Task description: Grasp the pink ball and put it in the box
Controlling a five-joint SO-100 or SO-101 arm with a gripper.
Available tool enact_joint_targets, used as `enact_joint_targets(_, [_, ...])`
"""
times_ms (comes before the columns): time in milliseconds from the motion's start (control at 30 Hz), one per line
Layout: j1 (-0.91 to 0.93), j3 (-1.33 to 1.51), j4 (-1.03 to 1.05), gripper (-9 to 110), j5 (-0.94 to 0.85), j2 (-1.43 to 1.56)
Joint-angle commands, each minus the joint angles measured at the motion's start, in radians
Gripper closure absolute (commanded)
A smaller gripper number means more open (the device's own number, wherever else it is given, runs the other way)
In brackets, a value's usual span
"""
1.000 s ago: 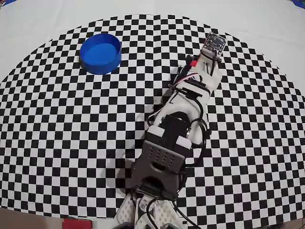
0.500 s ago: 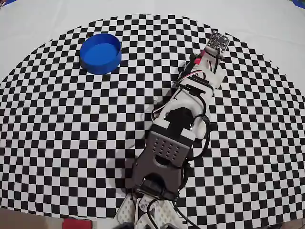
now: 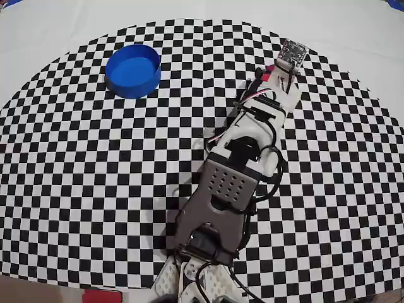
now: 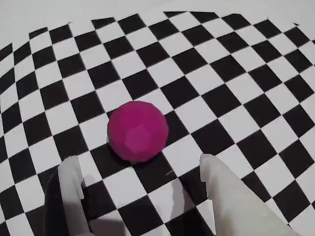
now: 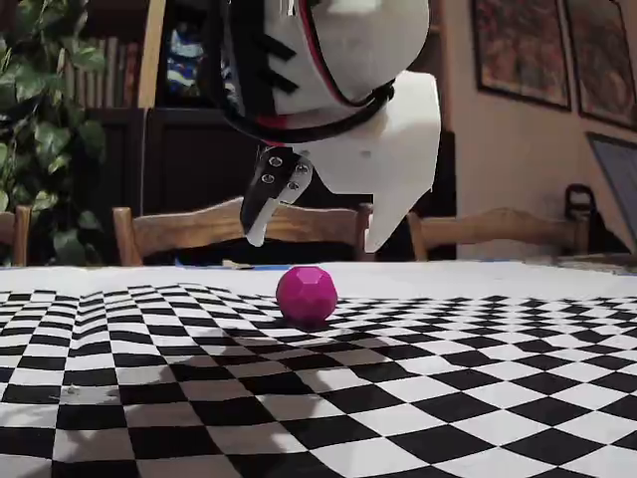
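Note:
The pink ball (image 4: 138, 131) rests on the checkered mat, a faceted magenta sphere, also low in the fixed view (image 5: 307, 294). My gripper (image 4: 138, 169) is open, its two white fingertips spread wide just short of the ball, one on each side. In the fixed view the gripper (image 5: 314, 239) hangs a little above the ball without touching it. In the overhead view the arm (image 3: 240, 164) reaches toward the upper right and hides the ball. The box (image 3: 133, 70), a round blue tub, stands at the upper left of the mat, far from the gripper.
The black-and-white checkered mat (image 3: 88, 164) covers most of the white table. Wooden chairs (image 5: 189, 234) and a dark cabinet stand beyond the table's far edge. A small red thing (image 3: 101, 295) shows at the bottom edge of the overhead view.
The arm has stretched further toward the upper right in the overhead view, and the gripper end has shifted slightly that way. The box has not moved.

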Motion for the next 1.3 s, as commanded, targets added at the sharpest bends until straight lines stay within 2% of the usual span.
enact_joint_targets(0, [0.009, -0.069, 0.005, 74, 0.008, -0.003])
enact_joint_targets(1267, [0.009, -0.383, 0.052, 74, 0.008, -0.252])
